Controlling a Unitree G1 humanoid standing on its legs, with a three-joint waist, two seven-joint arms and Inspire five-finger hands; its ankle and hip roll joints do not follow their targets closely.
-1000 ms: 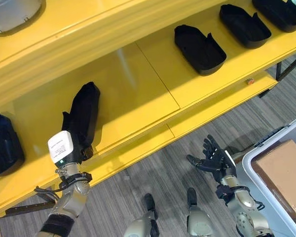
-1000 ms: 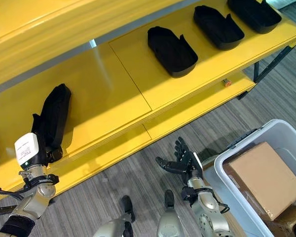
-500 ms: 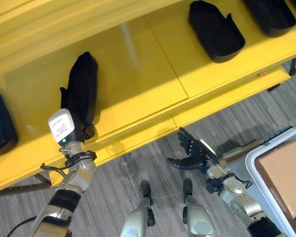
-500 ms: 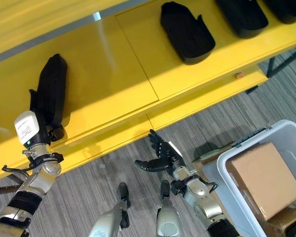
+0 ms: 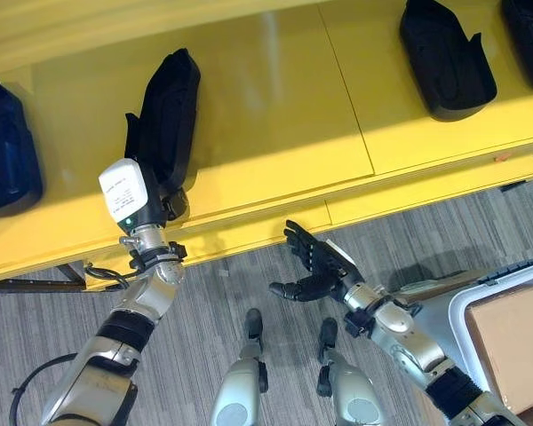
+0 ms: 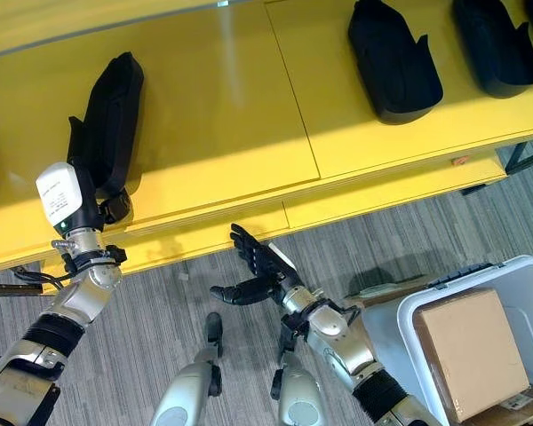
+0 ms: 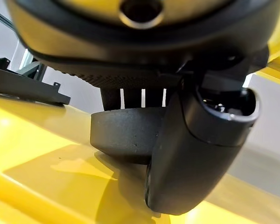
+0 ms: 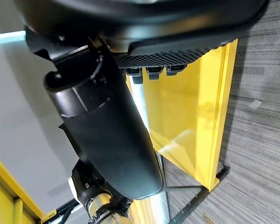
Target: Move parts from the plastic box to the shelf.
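The left hand [image 5: 147, 209] was up at the front of the yellow shelf [image 5: 275, 115], its thumb and fingers closed round the near end of a long black part [image 5: 167, 114] held just above the shelf board; the left wrist view showed the thumb [image 7: 196, 149] pressed against that part's rounded end [image 7: 126, 133], with the fingers lying across the top of it. The part stretched away from the hand toward the back of the shelf, tilted a little to the right. The right hand [image 6: 258, 271] hung in the air over the grey striped floor [image 5: 480, 222], in front of the shelf's edge and well apart from it, fingers spread wide and holding nothing. Further left on the shelf sat another dark part [image 5: 7, 133], and off to the right a black tray-shaped part [image 5: 446, 55] lay open side up, with one more [image 6: 496, 44] beyond it. Down at the right, on the floor, stood the white plastic box [image 6: 409, 311], and inside it I could see a brown cardboard carton [image 6: 466, 351].
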